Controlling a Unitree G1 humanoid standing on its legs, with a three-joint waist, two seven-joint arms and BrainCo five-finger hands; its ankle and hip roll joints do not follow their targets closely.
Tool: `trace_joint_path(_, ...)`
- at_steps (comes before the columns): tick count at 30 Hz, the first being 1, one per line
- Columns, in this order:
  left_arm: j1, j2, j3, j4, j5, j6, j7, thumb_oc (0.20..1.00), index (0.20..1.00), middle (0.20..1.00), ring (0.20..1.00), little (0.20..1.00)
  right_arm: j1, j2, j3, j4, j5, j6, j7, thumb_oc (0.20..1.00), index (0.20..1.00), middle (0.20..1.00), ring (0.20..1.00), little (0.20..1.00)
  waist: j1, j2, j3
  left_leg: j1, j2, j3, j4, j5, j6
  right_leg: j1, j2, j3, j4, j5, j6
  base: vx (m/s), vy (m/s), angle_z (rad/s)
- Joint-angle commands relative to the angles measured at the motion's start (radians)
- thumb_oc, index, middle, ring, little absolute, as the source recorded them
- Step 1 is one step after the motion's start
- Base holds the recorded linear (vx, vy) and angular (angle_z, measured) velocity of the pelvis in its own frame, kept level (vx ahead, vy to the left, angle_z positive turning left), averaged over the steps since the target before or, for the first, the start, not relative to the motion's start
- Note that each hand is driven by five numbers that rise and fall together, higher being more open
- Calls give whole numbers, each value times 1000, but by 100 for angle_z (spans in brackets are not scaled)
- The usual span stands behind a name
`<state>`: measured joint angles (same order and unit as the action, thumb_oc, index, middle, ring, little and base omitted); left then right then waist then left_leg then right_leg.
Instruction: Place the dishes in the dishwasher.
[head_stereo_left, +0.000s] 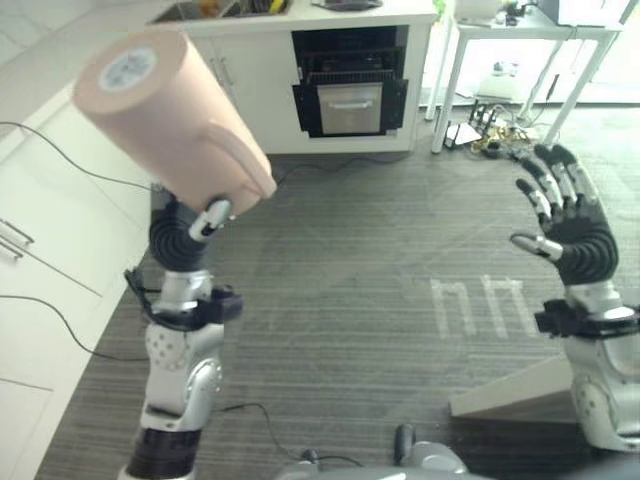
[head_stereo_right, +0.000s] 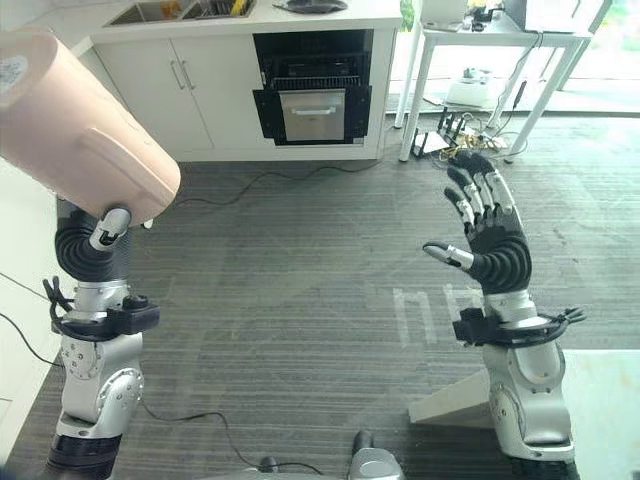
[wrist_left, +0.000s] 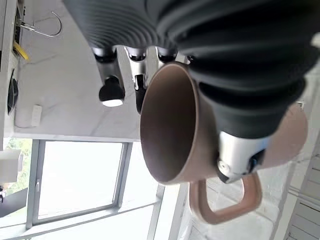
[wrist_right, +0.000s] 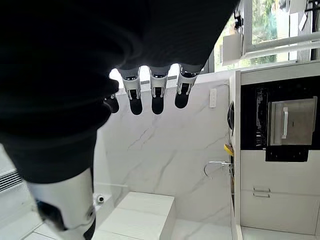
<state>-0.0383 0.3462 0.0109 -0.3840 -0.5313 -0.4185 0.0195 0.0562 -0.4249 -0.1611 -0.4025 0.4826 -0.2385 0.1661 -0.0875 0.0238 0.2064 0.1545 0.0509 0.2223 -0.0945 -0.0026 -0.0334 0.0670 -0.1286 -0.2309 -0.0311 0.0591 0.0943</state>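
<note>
A large pink mug (head_stereo_left: 165, 120) is held up high at the left, its base turned toward the camera and its handle (head_stereo_left: 245, 165) at the lower right. My left hand (head_stereo_left: 205, 222) is shut on it; in the left wrist view the thumb (wrist_left: 240, 150) lies across the mug (wrist_left: 175, 130) above its handle. My right hand (head_stereo_left: 560, 215) is raised at the right, open and holding nothing, fingers straight. The dishwasher (head_stereo_left: 350, 80) stands open in the far counter, with its dark racks and a steel panel showing, well away from both hands.
White cabinets (head_stereo_left: 40, 240) run along the left side. The far counter (head_stereo_left: 300, 20) carries a sink (head_stereo_right: 165, 12). A white table (head_stereo_left: 520, 40) stands at the back right with cables under it. Grey ribbed floor (head_stereo_left: 370, 280) lies between me and the dishwasher. A pale ramp-like board (head_stereo_left: 510, 390) lies low right.
</note>
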Motion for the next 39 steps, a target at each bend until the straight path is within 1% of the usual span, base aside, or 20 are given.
trace_joint_path(1,-7,53,48,-31,-7,-56,11,200,200,200,200,200,-31,-2,21,-26,11,-52,12,1000,1000,1000,1000,1000,3,-17,-72,6,15,-33,8,-43,-24,12,41,0,67,-120,21,29,151,14)
trace_joint_path(4,-20,58,47,-30,-3,-49,3,200,200,200,200,200,-45,-2,39,-31,1,-32,21,1000,1000,1000,1000,1000,9,-19,-68,9,11,-29,8,-48,-14,-3,30,-9,99,-126,32,4,77,16)
trace_joint_path(5,-47,56,-2,-61,19,-27,-20,200,200,200,200,200,-84,6,104,-26,-30,-42,-62,1000,1000,1000,1000,1000,41,-38,-46,-88,-13,-125,99,-52,-1,11,37,124,106,-143,29,-4,14,5)
trace_joint_path(6,-35,54,5,-54,12,-17,-40,200,200,200,200,200,-53,-3,74,-26,14,-41,-32,1000,1000,1000,1000,1000,29,-42,-60,-73,-21,-140,72,-47,5,-7,58,129,101,-135,15,-12,-12,-4)
trace_joint_path(11,-20,56,11,-26,-10,-29,-77,200,200,200,200,200,-35,0,77,-31,-5,-49,-41,1000,1000,1000,1000,1000,25,-46,-68,-60,-22,-134,55,-45,7,2,82,134,78,-133,1,-29,-44,3)
trace_joint_path(16,-17,57,10,-24,-22,-32,-79,200,200,200,200,200,-36,-2,89,-20,-16,-50,-47,1000,1000,1000,1000,1000,21,-45,-72,-58,-14,-122,76,-52,0,14,99,136,67,-136,-14,-31,-99,-1)
trace_joint_path(18,-14,58,10,-24,-22,-26,-71,200,200,200,200,200,-31,-3,91,-17,-10,-50,-42,1000,1000,1000,1000,1000,16,-49,-72,-66,-11,-117,117,-65,-7,17,105,142,64,-138,-24,-34,-135,-2)
trace_joint_path(20,-6,58,9,-24,-28,-24,-70,200,200,200,200,200,-28,-11,87,-15,5,-47,-31,1000,1000,1000,1000,1000,12,-58,-68,-89,-8,-111,208,-93,-19,25,103,152,59,-141,-31,-9,-150,-1)
trace_joint_path(22,16,54,12,-28,-23,-40,-77,200,200,200,200,200,-24,-25,82,-15,8,-56,-4,1000,1000,1000,1000,1000,16,-81,-43,-209,2,-101,480,-61,-39,29,94,164,56,-129,-58,-42,-185,8)
trace_joint_path(24,28,42,12,-28,-19,-42,-79,200,200,200,200,200,-18,-18,82,-10,6,-61,14,1000,1000,1000,1000,1000,22,-74,-23,-315,14,-120,589,-12,-50,32,109,172,61,-123,-70,12,-75,6)
trace_joint_path(25,27,39,12,-25,-21,-38,-80,200,200,200,200,200,-22,-14,84,-7,2,-57,13,1000,1000,1000,1000,1000,25,-68,-15,-329,25,-114,556,2,-50,39,117,176,64,-129,-69,136,30,-7)
trace_joint_path(27,33,36,14,-20,-47,-36,-84,200,200,200,200,200,-36,-9,98,1,-3,-45,13,1000,1000,1000,1000,1000,39,-49,-3,-317,38,-99,389,29,-47,62,128,186,64,-150,-57,235,108,-17)
trace_joint_path(28,39,36,14,-18,-36,-46,-79,200,200,200,200,200,-39,-9,104,2,-4,-42,18,1000,1000,1000,1000,1000,47,-34,0,-310,45,-99,284,57,-52,78,135,190,59,-162,-51,369,207,-40)
trace_joint_path(29,49,40,15,-15,-24,-61,-70,200,200,200,200,200,-35,-13,105,-1,-6,-43,31,1000,1000,1000,1000,1000,58,-16,3,-311,62,-105,142,130,-66,113,144,201,49,-181,-46,379,213,-42)
trace_joint_path(31,66,42,21,-11,-26,-73,-69,200,200,200,200,200,-22,-24,98,-4,10,-58,35,1000,1000,1000,1000,1000,69,-3,8,-318,75,-120,46,216,-82,163,154,226,41,-205,-48,427,249,-52)
trace_joint_path(32,75,37,26,-5,-27,-77,-76,200,200,200,200,200,-15,-35,91,-1,27,-69,37,1000,1000,1000,1000,1000,70,2,9,-322,82,-102,41,220,-84,189,151,234,44,-229,-48,413,267,-28)
trace_joint_path(33,76,35,27,-3,-20,-77,-74,200,200,200,200,200,-16,-38,88,1,34,-67,41,1000,1000,1000,1000,1000,70,1,7,-318,84,-96,37,203,-81,192,146,232,46,-233,-46,395,302,-48)
trace_joint_path(35,76,38,29,-3,0,-83,-61,200,200,200,200,200,1,-32,79,-4,43,-64,56,1000,1000,1000,1000,1000,63,9,-3,-308,93,-45,59,176,-74,203,119,201,85,-269,-30,390,334,-84)
trace_joint_path(36,72,41,33,2,-3,-80,-59,200,200,200,200,200,10,-24,76,-4,42,-63,67,1000,1000,1000,1000,1000,61,8,-9,-307,88,-29,71,160,-67,209,105,192,103,-283,-20,348,290,-38)
trace_joint_path(39,63,53,36,-8,4,-67,-52,200,200,200,200,200,16,-19,77,-13,44,-59,66,1000,1000,1000,1000,1000,72,-3,-30,-302,62,-34,78,133,-42,223,71,183,133,-303,8,312,247,23)
